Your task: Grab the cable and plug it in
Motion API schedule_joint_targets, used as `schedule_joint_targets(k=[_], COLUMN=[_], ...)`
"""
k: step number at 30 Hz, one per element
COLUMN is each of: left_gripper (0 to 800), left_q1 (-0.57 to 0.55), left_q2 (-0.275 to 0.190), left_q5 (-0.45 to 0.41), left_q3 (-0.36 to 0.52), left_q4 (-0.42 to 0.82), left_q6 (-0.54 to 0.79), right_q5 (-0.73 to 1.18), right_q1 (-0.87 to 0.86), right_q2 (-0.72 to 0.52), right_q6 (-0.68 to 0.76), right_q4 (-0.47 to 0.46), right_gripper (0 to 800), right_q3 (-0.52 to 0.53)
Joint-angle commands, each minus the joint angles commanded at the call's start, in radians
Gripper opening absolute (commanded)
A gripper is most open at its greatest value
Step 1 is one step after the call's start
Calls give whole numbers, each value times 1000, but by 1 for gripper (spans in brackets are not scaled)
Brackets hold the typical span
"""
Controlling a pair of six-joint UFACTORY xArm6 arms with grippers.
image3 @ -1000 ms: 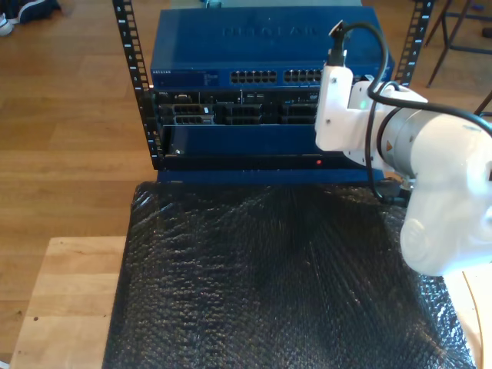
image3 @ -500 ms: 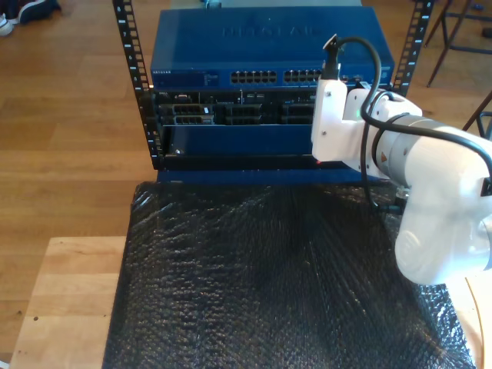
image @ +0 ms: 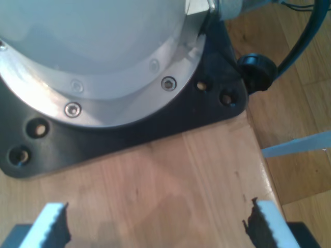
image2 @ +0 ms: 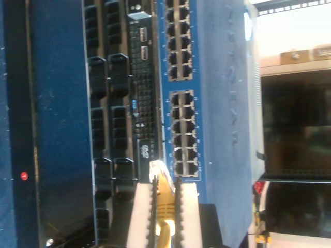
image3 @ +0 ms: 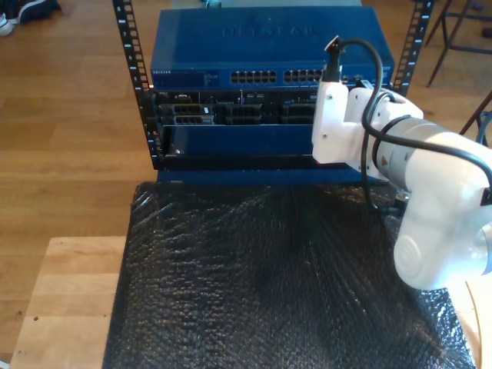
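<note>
Second gripper (image2: pixel 165 206) of mine is clamped on the one cable (image2: pixel 164 194), its plug right at the blue switch (image2: pixel 227 103), which has two port blocks. My first gripper (image: pixel 155 227) hangs wide open over a wooden board (image: pixel 196 186).

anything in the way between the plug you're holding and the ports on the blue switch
Nothing visible. My second gripper is shut on the cable, and its clear plug points at the blue switch with only open air before the port rows just ahead.
</note>
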Motion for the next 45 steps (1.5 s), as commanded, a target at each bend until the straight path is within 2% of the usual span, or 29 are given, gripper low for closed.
schedule_joint_targets(k=[11, 27, 37, 45], left_gripper=[800, 800, 800, 800], left_q1=[0, 0, 0, 0], left_q2=[0, 0, 0, 5], left_q5=[0, 0, 0, 0], left_q3=[0, 0, 0, -2], left_q4=[2, 0, 0, 0], left_q6=[0, 2, 0, 0], right_q5=[-140, -382, -416, -603], right_q1=[0, -6, -5, 3], right_q2=[11, 89, 101, 163], right_q6=[0, 3, 3, 0], right_q4=[0, 2, 3, 2], right_gripper=[0, 0, 0, 0], right_q3=[60, 103, 123, 133])
